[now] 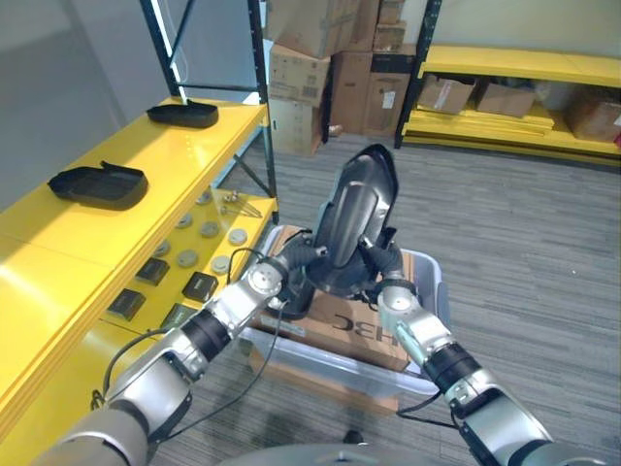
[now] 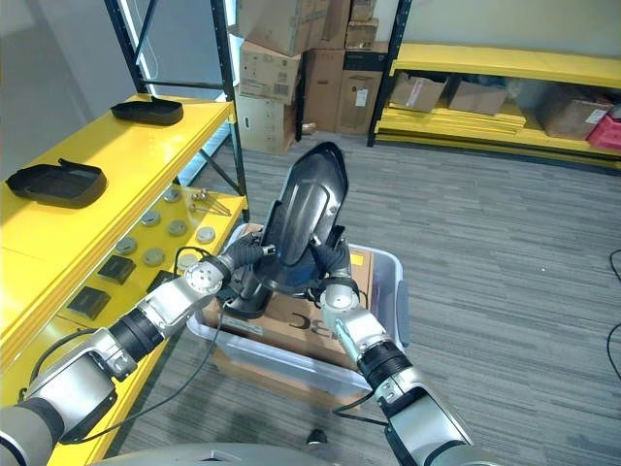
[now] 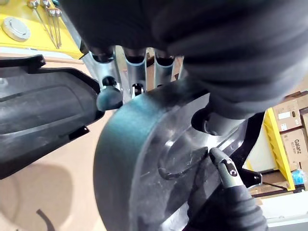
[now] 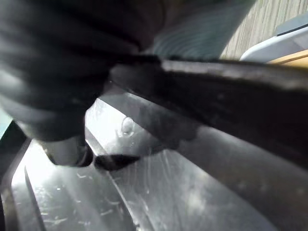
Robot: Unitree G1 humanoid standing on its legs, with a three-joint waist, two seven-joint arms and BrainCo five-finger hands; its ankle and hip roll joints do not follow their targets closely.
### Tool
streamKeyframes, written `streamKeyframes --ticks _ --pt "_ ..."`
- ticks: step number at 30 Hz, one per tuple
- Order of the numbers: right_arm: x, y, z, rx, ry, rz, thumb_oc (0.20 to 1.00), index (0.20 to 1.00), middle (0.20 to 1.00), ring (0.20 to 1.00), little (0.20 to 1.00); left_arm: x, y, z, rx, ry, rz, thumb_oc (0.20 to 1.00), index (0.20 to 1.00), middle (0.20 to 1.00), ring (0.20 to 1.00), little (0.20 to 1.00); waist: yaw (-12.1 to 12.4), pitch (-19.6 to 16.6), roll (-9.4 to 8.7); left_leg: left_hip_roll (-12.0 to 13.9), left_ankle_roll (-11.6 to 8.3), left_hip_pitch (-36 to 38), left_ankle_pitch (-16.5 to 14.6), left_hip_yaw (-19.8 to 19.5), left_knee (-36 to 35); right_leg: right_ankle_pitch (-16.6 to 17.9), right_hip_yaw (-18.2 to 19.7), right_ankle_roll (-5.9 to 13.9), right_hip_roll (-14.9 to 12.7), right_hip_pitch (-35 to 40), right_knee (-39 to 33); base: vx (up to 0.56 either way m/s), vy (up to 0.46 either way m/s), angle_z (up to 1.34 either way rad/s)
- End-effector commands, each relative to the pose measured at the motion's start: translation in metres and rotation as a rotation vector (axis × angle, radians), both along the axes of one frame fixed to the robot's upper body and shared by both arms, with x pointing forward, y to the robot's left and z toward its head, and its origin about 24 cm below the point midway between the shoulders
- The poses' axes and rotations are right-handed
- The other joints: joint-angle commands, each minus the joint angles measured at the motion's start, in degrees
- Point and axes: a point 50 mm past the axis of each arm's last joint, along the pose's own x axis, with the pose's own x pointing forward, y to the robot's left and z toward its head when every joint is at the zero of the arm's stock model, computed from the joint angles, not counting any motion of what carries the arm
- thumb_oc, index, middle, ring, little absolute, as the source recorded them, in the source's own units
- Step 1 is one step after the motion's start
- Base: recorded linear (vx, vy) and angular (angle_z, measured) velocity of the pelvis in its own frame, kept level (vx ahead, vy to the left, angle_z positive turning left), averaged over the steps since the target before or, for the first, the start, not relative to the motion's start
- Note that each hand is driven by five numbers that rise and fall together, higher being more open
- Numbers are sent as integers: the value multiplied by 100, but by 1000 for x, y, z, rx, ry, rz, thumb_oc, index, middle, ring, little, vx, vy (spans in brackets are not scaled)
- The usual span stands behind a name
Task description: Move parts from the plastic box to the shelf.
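At centre of the frame, over the plastic box (image 1: 427, 267), a long black part (image 1: 354, 228) is held upright, tilted a little toward the upper right. Left hand (image 1: 303, 264) grips its lower left edge; the left wrist view shows its fingers (image 3: 135, 72) curled over the rim of the part with the thumb on the near face. Right hand (image 1: 380, 264) holds the lower right side, fingers wrapped against the part's back. Box sits on a cardboard box on the grey floor, a cardboard carton (image 1: 354, 330) inside it under the part. Another black part (image 3: 43, 120) lies on that cardboard, seen in the left wrist view. Along the left of the frame runs the yellow shelf (image 1: 146, 209). Two black parts rest on its top: one near (image 1: 97, 183), one farther back (image 1: 182, 114). Small round and square pieces (image 1: 189, 257) lie on its lower level.
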Motion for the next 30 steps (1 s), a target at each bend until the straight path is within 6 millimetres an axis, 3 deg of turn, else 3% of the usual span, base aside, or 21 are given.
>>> streamKeyframes --ticks 1,7,13,17,18,20,24,26,30 --pt "26 49 62 176 -233 170 1000 1000 1000 1000 1000 -14 -63 34 -196 -119 -202 200 200 200 200 200 114 -175 -140 491 -287 -119 -356 -19 469 -313 -164 560 -426 148 64 0 0 0" --pt "21 39 53 370 -197 134 1000 1000 1000 1000 1000 -8 -50 43 -289 -147 -129 200 200 200 200 200 130 -152 -143 501 -298 -113 -359 -31 482 -303 -189 550 -438 159 64 0 0 0" --pt "19 15 45 282 -203 77 1000 1000 1000 1000 1000 -2 -36 53 -391 -166 -82 200 200 200 200 200 139 -151 -133 500 -284 -136 -362 -43 507 -293 -200 538 -443 156 65 0 0 0" --pt "10 -22 33 241 -190 -46 1000 1000 1000 1000 1000 2 -18 60 -491 -184 -14 200 200 200 200 200 71 -172 -129 498 -271 -154 -347 -15 483 -283 -156 540 -433 111 64 0 0 0" --pt "5 -39 30 223 -197 -106 1000 1000 1000 1000 1000 3 -10 64 -535 -194 18 200 200 200 200 200 32 -162 -130 499 -265 -150 -347 8 477 -282 -140 542 -430 99 67 0 0 0" --pt "0 -50 29 211 -210 -133 1000 1000 1000 1000 1000 3 -2 67 -558 -210 36 200 200 200 200 200 15 -163 -131 501 -261 -152 -344 20 473 -281 -130 544 -426 92 66 2 0 -5" --pt "-17 -90 33 135 -274 -232 1000 1000 1000 1000 1000 5 31 78 -630 -285 137 200 200 200 200 200 -50 -148 -126 507 -252 -150 -319 62 444 -288 -122 540 -410 72 76 4 9 -10" --pt "-34 -112 37 106 -320 -282 1000 1000 1000 1000 1000 3 60 86 -642 -360 220 200 200 200 200 200 -79 -148 -129 506 -244 -154 -305 65 417 -299 -126 543 -402 58 83 -3 6 -2" --pt "-56 -135 45 98 -377 -306 1000 1000 1000 1000 1000 -2 109 90 -623 -461 390 200 200 200 200 200 -142 -135 -109 513 -249 -157 -272 67 367 -357 -151 535 -371 56 108 -11 7 -1"
